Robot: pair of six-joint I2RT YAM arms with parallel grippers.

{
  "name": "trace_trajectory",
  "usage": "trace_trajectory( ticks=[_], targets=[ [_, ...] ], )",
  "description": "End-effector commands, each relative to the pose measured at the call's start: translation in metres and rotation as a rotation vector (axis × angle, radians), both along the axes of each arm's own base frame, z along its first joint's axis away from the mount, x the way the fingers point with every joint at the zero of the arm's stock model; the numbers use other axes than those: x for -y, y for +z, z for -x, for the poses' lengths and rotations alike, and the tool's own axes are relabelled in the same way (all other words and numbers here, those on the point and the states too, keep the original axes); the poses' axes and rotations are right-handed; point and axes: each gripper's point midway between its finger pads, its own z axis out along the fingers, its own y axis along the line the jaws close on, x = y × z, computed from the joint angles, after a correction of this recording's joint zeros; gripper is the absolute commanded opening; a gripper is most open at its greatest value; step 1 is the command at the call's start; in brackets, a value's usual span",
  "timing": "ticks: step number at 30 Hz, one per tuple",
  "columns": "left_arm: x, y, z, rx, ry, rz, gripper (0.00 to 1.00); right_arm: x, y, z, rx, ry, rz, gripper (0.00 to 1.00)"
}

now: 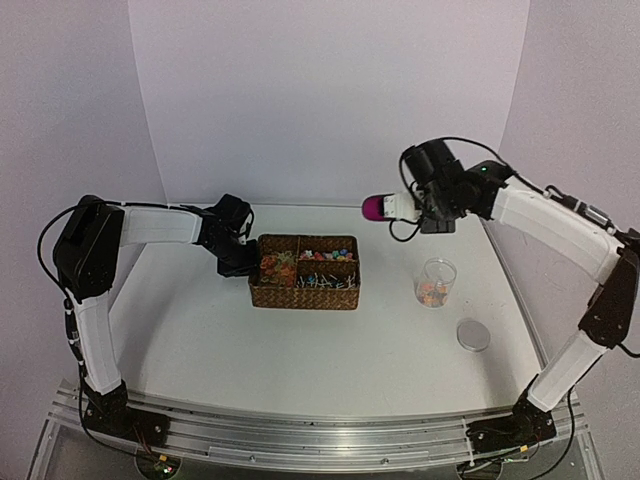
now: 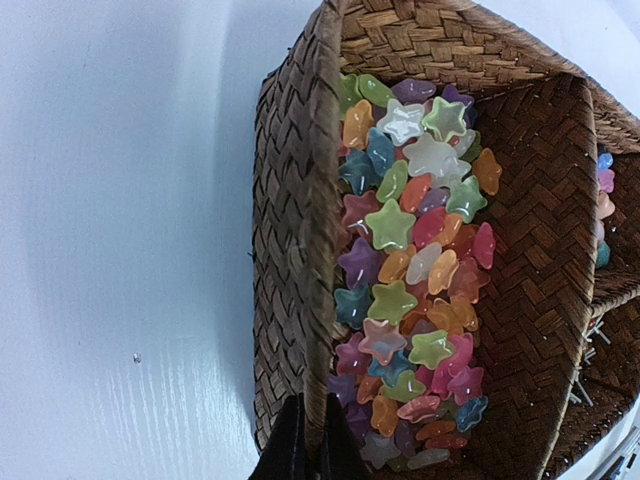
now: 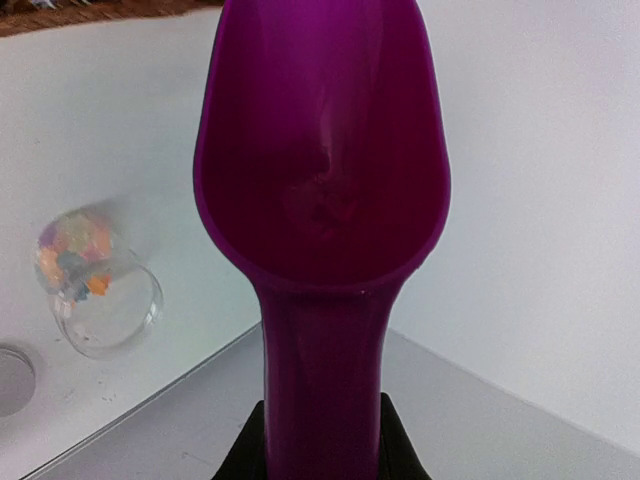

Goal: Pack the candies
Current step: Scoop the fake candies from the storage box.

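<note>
Left wrist view lets us see the left gripper clenched on the left end wall of the woven basket, one dark finger on each side of the rim. The candies lie heaped in that end compartment: small glossy stars, translucent, in green, pink, orange, blue and purple. From above we find the right gripper clamped on the handle of the magenta scoop, held in the air between the basket and the clear cup. The cup stands on the white table with some candies in it and a grey round lid near it. We judge the risks thus: the stars look smooth and hard, so they may slide off the scoop's slick plastic bowl if it tilts on the way; the cup looks light and narrow-mouthed, so a nudge from the scoop's lip could topple it or scatter sweets over the table; the basket's braided fibre is rough yet flexible, and a hard dig might drag it despite the hold
</note>
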Motion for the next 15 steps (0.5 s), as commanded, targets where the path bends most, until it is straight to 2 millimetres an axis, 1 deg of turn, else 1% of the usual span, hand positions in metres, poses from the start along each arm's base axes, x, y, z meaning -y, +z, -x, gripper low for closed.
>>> trace_trajectory(
  ticks=[1,3,5,9,10,13,15],
  targets=[
    [-0.024,-0.037,0.01,-0.107,0.037,-0.089,0.0,-0.055,-0.019,0.016,0.01,0.065,0.065,0.0],
    [-0.022,-0.035,0.009,-0.101,0.028,-0.089,0.0,-0.069,-0.033,0.015,0.002,0.074,0.1,0.0],
    [-0.021,-0.033,0.008,-0.097,0.023,-0.086,0.0,-0.082,-0.041,0.011,0.003,0.073,0.112,0.0],
    [-0.02,-0.033,0.008,-0.098,0.017,-0.078,0.0,-0.1,-0.045,0.0,0.007,0.077,0.103,0.0],
    [-0.019,-0.034,0.009,-0.101,0.016,-0.077,0.0,-0.102,-0.05,-0.004,0.003,0.078,0.115,0.0],
    [-0.019,-0.037,0.01,-0.112,0.017,-0.079,0.0,-0.108,-0.052,-0.025,0.03,0.041,0.111,0.0],
    [-0.019,-0.037,0.01,-0.111,0.016,-0.079,0.0,-0.104,-0.059,-0.043,0.041,0.0,0.139,0.0]
  ],
)
